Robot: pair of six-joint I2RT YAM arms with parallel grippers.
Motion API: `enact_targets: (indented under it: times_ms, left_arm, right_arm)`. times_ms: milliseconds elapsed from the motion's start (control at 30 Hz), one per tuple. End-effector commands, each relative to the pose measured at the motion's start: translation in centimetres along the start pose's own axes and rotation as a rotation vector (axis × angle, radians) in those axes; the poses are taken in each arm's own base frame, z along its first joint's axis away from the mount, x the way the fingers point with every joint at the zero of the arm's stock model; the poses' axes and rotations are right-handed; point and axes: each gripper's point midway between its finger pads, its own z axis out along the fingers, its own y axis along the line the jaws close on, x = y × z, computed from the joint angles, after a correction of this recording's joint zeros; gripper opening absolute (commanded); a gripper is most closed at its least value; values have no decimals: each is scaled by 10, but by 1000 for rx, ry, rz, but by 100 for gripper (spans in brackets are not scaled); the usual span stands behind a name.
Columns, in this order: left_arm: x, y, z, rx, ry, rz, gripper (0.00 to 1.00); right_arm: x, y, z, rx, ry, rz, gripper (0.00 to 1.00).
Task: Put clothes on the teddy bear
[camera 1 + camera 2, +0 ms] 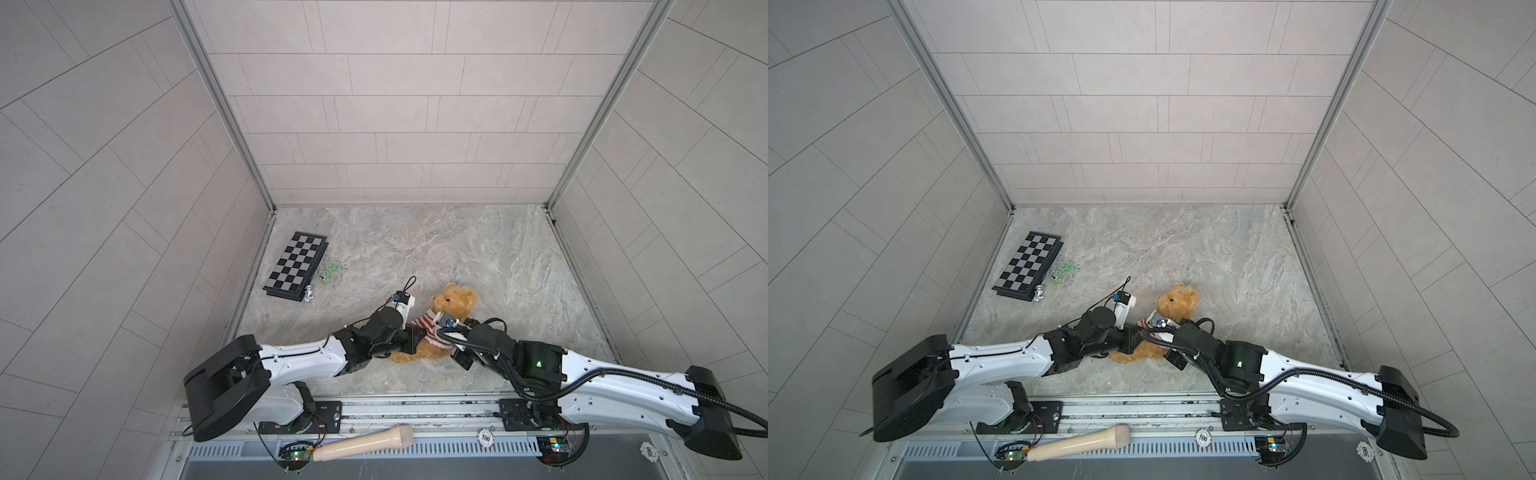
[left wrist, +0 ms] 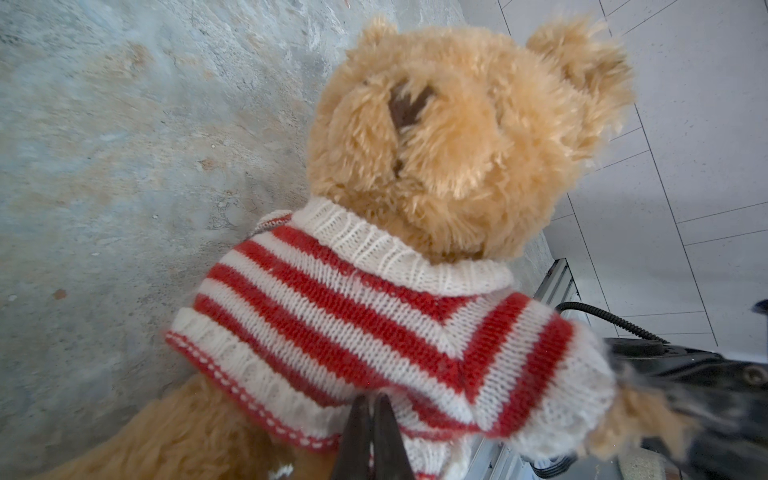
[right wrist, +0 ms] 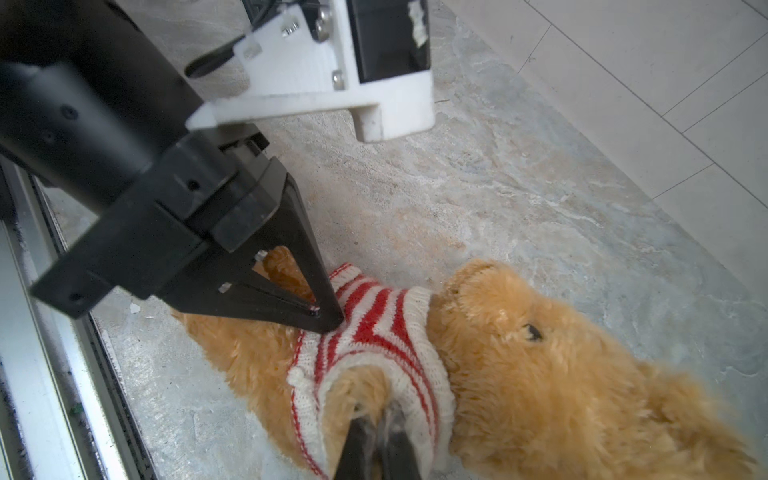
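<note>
Left gripper (image 3: 326,320) pinches the sweater (image 2: 353,316); right gripper (image 3: 376,419) pinches a teddy bear (image 2: 457,124) paw. Fluffy fur could slip if tugged.

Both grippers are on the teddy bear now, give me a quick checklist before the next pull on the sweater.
1. The sweater has its collar round the neck of the teddy bear: ok.
2. The left gripper is shut on the hem: ok.
3. The right gripper is shut on the paw poking out of a cuff: ok.
4. Second arm through its sleeve: cannot tell, the left gripper hides part of it.
5. The chessboard lies clear of both arms: ok.
</note>
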Motion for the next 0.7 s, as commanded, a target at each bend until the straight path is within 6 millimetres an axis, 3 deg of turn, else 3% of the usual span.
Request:
enact_targets:
  times_ms: [0, 167, 333, 567, 667]
  left_arm:
    - [2, 8, -2, -21, -3, 0, 0]
    - [7, 17, -1, -47, 6, 3, 0]
    - [3, 15, -6, -51, -7, 16, 0]
    - [-11, -8, -26, 21, -59, 56, 0]
    - [-14, -21, -33, 49, -63, 96, 18]
  right_arm:
    - [-28, -6, -17, -1, -111, 55, 0]
    - [-56, 1, -39, -130, -258, 199, 0]
    - [-65, 7, -42, -215, -306, 290, 0]
    - [-42, -3, -18, -131, -213, 320, 0]
    - [-33, -11, -10, -92, -186, 341, 2]
